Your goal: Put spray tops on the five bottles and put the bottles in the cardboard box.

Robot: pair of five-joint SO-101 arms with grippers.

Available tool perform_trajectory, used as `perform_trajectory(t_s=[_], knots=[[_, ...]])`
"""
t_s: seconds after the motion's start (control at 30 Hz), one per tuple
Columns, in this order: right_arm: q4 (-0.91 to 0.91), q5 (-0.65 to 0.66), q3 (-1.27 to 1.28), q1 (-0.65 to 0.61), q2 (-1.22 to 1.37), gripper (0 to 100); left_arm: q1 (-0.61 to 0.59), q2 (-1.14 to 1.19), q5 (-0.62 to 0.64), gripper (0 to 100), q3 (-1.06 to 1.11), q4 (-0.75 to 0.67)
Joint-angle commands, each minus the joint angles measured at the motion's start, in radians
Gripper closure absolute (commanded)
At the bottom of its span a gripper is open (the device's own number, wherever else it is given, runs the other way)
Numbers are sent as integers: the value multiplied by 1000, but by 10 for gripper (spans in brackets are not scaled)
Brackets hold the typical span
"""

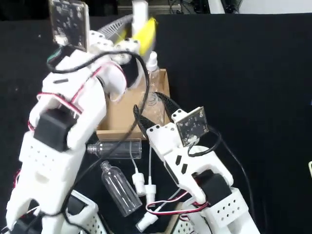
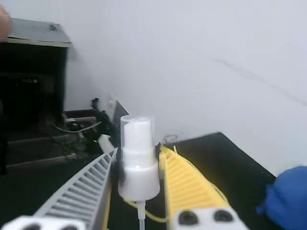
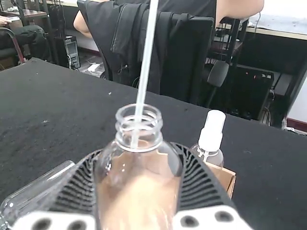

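My left gripper (image 1: 139,22) is raised high over the cardboard box (image 1: 122,119), shut on a white spray top (image 2: 138,158) between its grey and yellow fingers. The top's thin tube (image 3: 145,57) hangs down into the open neck of a clear bottle (image 3: 138,163). My right gripper (image 1: 153,107) is shut on that upright bottle (image 1: 152,100) above the box. A capped bottle (image 1: 152,66) stands at the box's far corner, also seen as the capped bottle (image 3: 210,141) behind the held one.
Two uncapped clear bottles (image 1: 114,148) (image 1: 119,190) lie on the black table in front of the box. Three loose spray tops (image 1: 139,183) (image 1: 150,191) (image 1: 146,222) lie beside them, between the two arm bases. Another clear bottle (image 3: 33,191) lies to the left of the box.
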Motion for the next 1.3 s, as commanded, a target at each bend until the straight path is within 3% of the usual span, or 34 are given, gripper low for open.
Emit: perform_trajectory(t_s=[0.0,0.13,0.33,0.53,0.73,0.87,1.0,1.17,1.27], knots=[[-32,-2,-4,-12,-28,988,111,-127,-23,950,79,20],[-32,-2,-4,-12,-28,988,136,-201,-130,950,228,21],[-32,-2,4,-12,-28,988,130,-313,-140,924,341,28],[-32,-2,7,-15,-28,988,128,-396,-29,723,435,29],[-32,-2,8,-12,-28,988,119,-470,-12,762,437,29],[-34,-2,21,-11,-28,988,-30,-532,-12,781,440,29],[-48,-6,8,31,-28,988,-291,-572,-8,798,496,69],[-94,-11,-61,127,-18,988,-553,-577,-11,802,694,75],[-98,-11,-130,130,64,988,-661,-577,-5,802,854,-23]])
